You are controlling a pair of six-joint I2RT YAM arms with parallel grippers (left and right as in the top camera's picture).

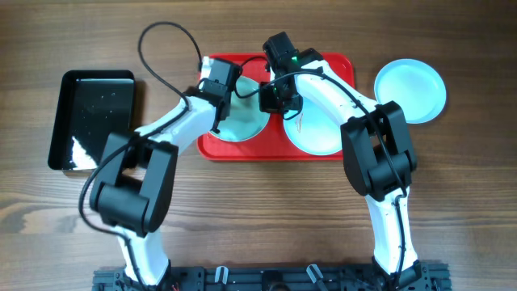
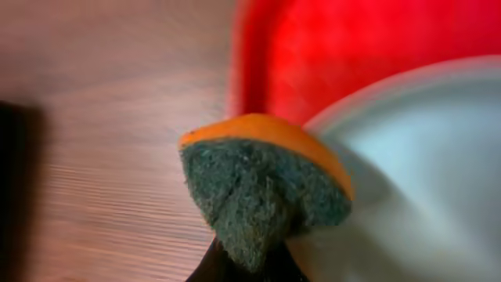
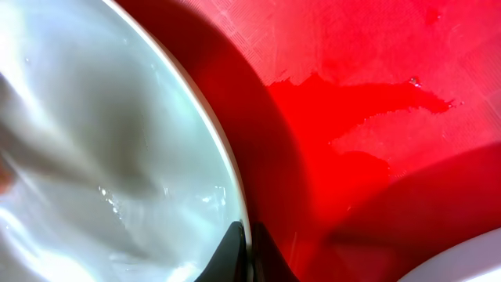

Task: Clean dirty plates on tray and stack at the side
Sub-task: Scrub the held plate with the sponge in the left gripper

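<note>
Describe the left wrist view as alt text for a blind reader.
A sponge, orange on top and dark green beneath, is pinched in the left tool at the rim of a pale plate. The plate sits on a red tray; wooden table lies left.

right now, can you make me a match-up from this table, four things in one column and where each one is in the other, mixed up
1. sponge
2. black tray
3. lone plate
4. left plate on the red tray

a. on the table, right of the red tray
b. rim pinched by the right hand
c. on the table, left of the red tray
d. held in the left hand

Pairs: 1-d, 2-c, 3-a, 4-b
</note>
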